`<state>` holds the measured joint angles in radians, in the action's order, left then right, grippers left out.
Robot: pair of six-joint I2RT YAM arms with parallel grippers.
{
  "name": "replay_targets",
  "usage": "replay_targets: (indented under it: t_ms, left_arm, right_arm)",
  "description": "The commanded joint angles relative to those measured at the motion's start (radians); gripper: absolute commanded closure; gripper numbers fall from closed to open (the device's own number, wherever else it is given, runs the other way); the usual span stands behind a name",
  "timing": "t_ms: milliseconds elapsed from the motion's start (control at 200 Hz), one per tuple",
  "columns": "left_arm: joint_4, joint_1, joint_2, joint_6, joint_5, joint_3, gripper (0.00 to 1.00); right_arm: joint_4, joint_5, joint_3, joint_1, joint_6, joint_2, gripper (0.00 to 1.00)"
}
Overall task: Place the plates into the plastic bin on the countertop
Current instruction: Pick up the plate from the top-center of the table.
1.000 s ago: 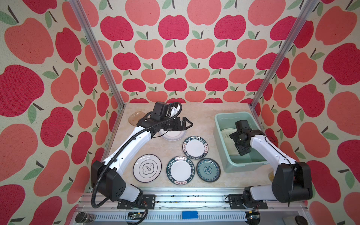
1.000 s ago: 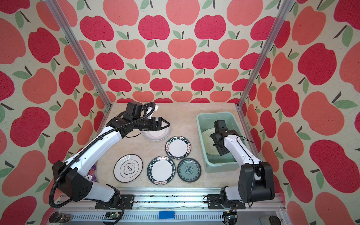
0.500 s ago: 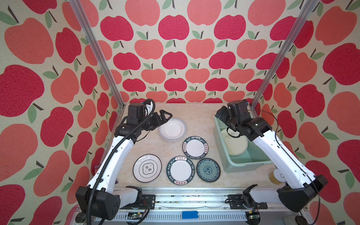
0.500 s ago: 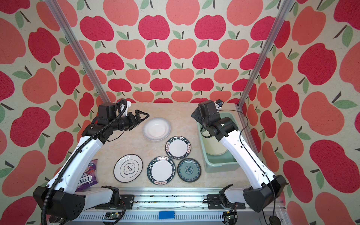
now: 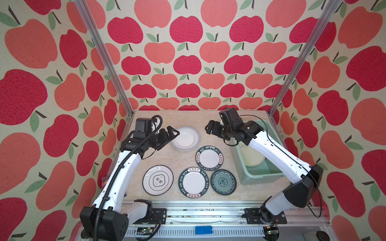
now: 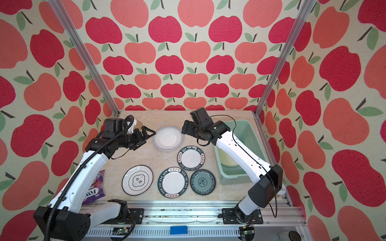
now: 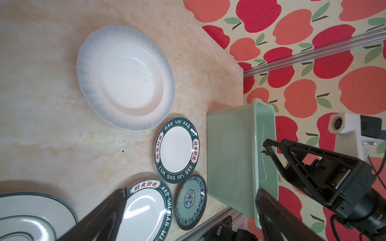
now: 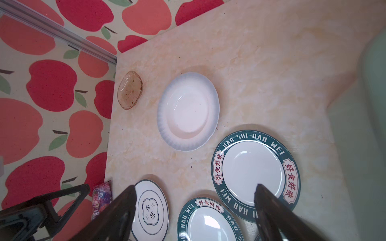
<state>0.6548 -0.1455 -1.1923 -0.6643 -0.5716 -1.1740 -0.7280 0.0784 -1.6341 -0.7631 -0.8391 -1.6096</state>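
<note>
Several plates lie on the countertop [image 5: 225, 121]. They are a plain white plate [image 5: 184, 137] [image 7: 125, 77] [image 8: 188, 110], two green-rimmed lettered plates [image 5: 209, 158] [image 5: 193, 182], a teal patterned plate [image 5: 223, 182] and a black-rimmed emblem plate [image 5: 158, 180]. An amber dish [image 8: 130, 89] sits at the far left edge. The mint plastic bin [image 5: 261, 177] [image 6: 231, 173] stands at the right with a pale plate [image 5: 251, 157] inside. My left gripper [image 5: 174, 132] [image 7: 191, 191] hangs open just left of the white plate. My right gripper [image 5: 208, 127] [image 8: 195, 187] hangs open and empty between the white plate and the bin.
A purple snack packet [image 6: 94, 187] lies at the left front, under my left arm. Aluminium rails edge the countertop, and apple-patterned walls close in on three sides. My right forearm crosses above the bin.
My right gripper has risen out of the bin and swung left over the countertop, leaving the pale plate inside. My left gripper has drawn back left off the white plate.
</note>
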Motion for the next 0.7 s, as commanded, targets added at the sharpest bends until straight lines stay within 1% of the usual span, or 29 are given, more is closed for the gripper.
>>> replay_targets:
  t_ms: [0, 135, 250, 345, 515, 695]
  left_arm:
    - [-0.005, 0.030, -0.050, 0.012, 0.015, 0.040, 0.01]
    - [-0.054, 0.087, -0.093, 0.025, 0.017, 0.072, 0.01]
    - [-0.129, 0.142, -0.129, 0.034, -0.013, 0.108, 0.01]
    - [-0.200, 0.172, -0.195, 0.046, -0.047, 0.125, 0.01]
    - [-0.238, 0.195, -0.348, 0.103, -0.062, 0.073, 0.01]
    - [-0.296, 0.201, -0.482, 0.109, -0.074, 0.019, 0.01]
  right_arm:
    - [-0.025, -0.097, -0.077, 0.011, 0.061, -0.110, 0.10]
    - [-0.093, -0.129, -0.197, 0.027, 0.083, -0.258, 0.11]
    - [-0.085, -0.165, -0.233, 0.050, 0.082, -0.346, 0.11]
    - [-0.088, -0.188, -0.270, 0.079, 0.091, -0.426, 0.12]
    - [-0.091, -0.236, -0.355, 0.122, 0.097, -0.565, 0.14]
    - [-0.078, -0.258, -0.440, 0.151, 0.100, -0.669, 0.16]
